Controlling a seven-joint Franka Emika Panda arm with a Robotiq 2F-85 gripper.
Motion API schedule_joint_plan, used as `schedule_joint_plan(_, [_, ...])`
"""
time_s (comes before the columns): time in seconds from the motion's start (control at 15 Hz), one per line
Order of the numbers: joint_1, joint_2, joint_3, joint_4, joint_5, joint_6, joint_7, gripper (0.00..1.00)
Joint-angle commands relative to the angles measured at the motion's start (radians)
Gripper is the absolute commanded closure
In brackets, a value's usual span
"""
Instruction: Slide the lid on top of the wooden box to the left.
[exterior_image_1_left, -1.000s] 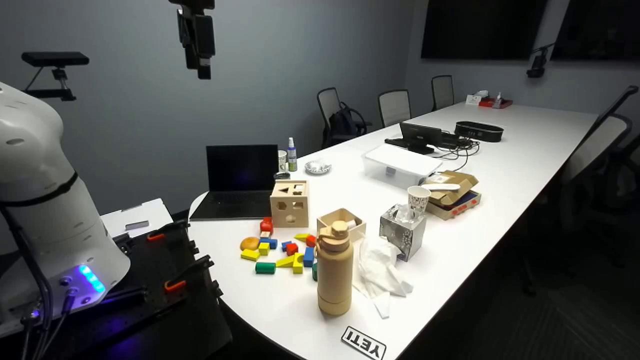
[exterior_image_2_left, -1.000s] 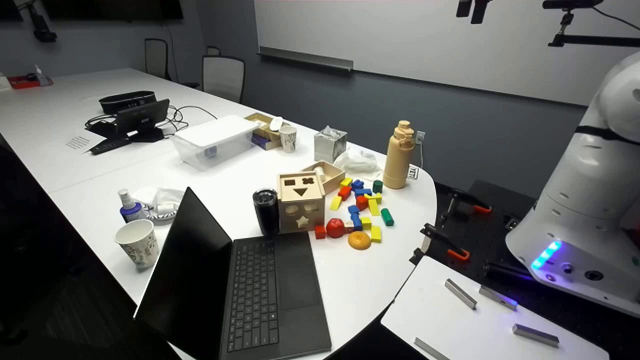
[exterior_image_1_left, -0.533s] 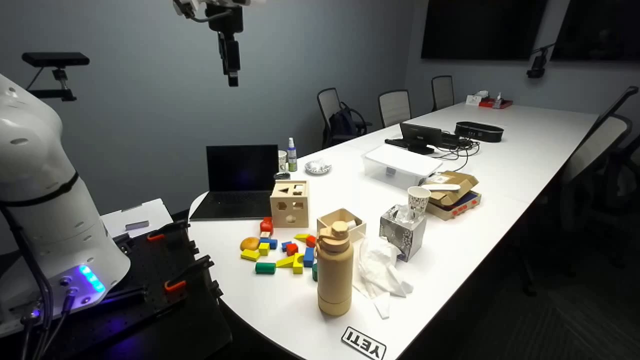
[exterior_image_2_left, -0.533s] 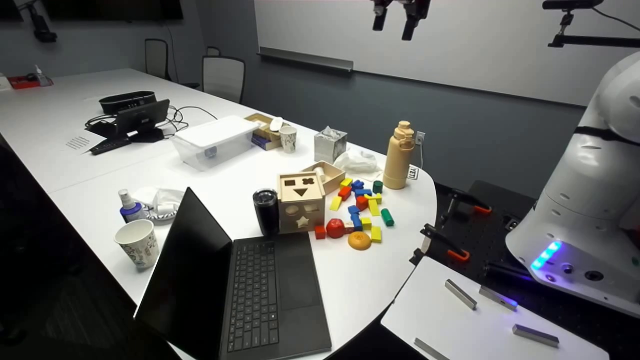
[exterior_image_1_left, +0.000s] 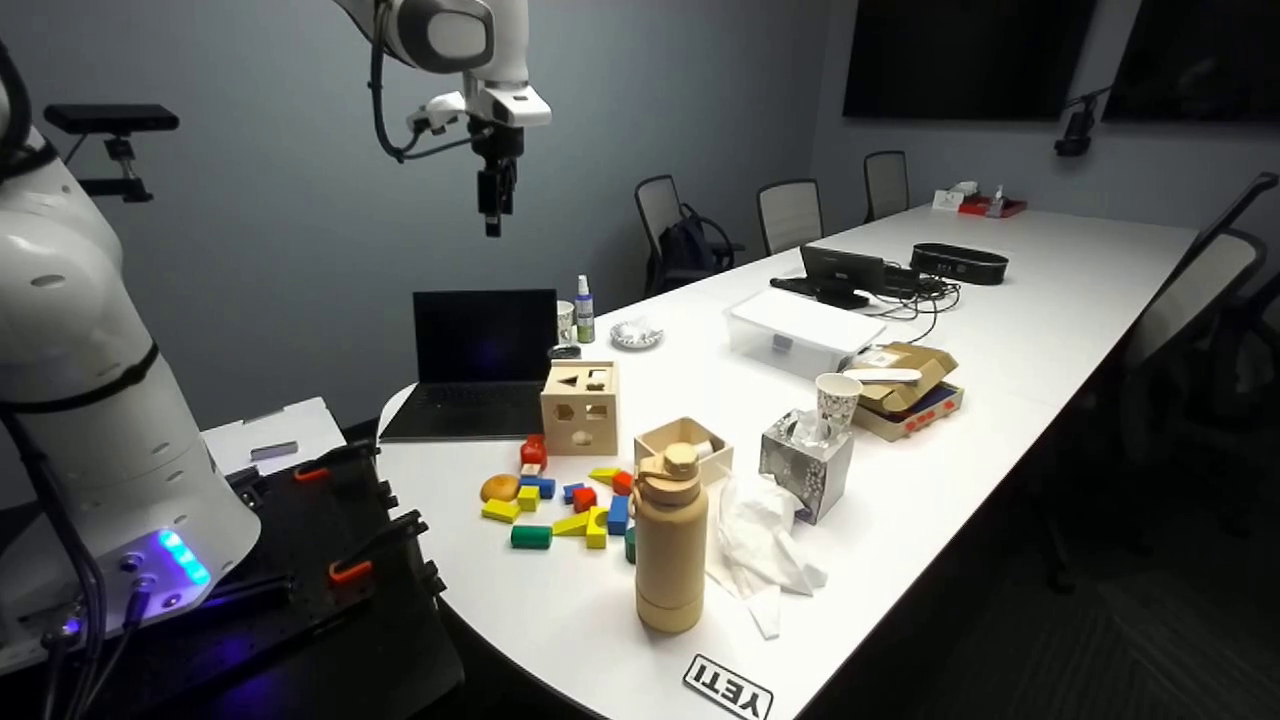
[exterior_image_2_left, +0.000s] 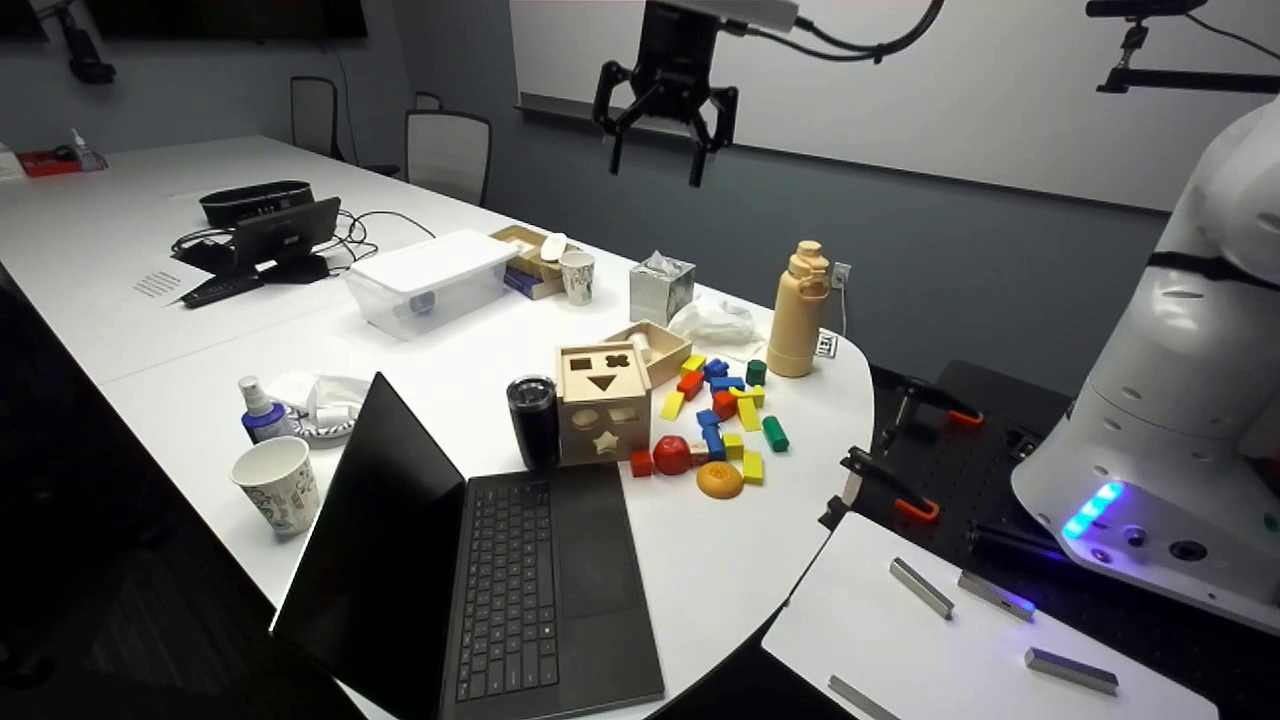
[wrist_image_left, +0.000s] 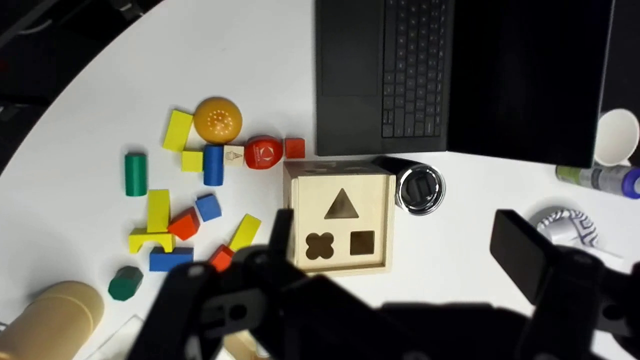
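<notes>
The wooden box (exterior_image_1_left: 580, 424) is a small pale cube with dark shape cut-outs, standing on the table in both exterior views (exterior_image_2_left: 578, 445). The lid (wrist_image_left: 342, 225) is the thin square panel in its top, with triangle, clover and square holes. It sits inside the raised rim and also shows in both exterior views (exterior_image_1_left: 581, 378) (exterior_image_2_left: 598, 370). My gripper (exterior_image_2_left: 655, 172) is open and empty, high above the table. In the wrist view my gripper (wrist_image_left: 394, 220) has its fingers wide apart; the box appears between them, nearer the left finger, which hides part of its edge.
A black tumbler (exterior_image_2_left: 533, 420) stands close beside the box. An open laptop (exterior_image_2_left: 600, 560) lies next to it. Several coloured blocks (wrist_image_left: 159, 210), a red apple (wrist_image_left: 263, 152), a tan bottle (exterior_image_1_left: 670, 560) and an open wooden tray (exterior_image_2_left: 665, 365) stand around it.
The arm has swung out over the table and come down, bringing the gripper closer to the box. The gripper's fingers are as wide apart as before. The box and lid have not moved.
</notes>
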Motion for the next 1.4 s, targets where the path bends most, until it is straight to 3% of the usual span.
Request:
schedule_joint_plan(0.0, [0.029, 0.149, -0.008, 0.003, 0.01, 0.181, 0.181, 0.0])
schedule_joint_plan(0.47, [0.154, 0.387, -0.079, -0.02, -0.101, 0.498, 0.652, 0.0])
schedule_joint_plan(0.73, [0.251, 0.449, -0.147, -0.048, -0.173, 0.533, 0.949, 0.0])
schedule_joint_plan(1.0, [0.273, 0.517, -0.143, -0.042, -0.151, 0.542, 1.073, 0.0])
schedule_joint_plan(1.33, [0.284, 0.595, -0.166, 0.029, -0.174, 0.558, 1.118, 0.0])
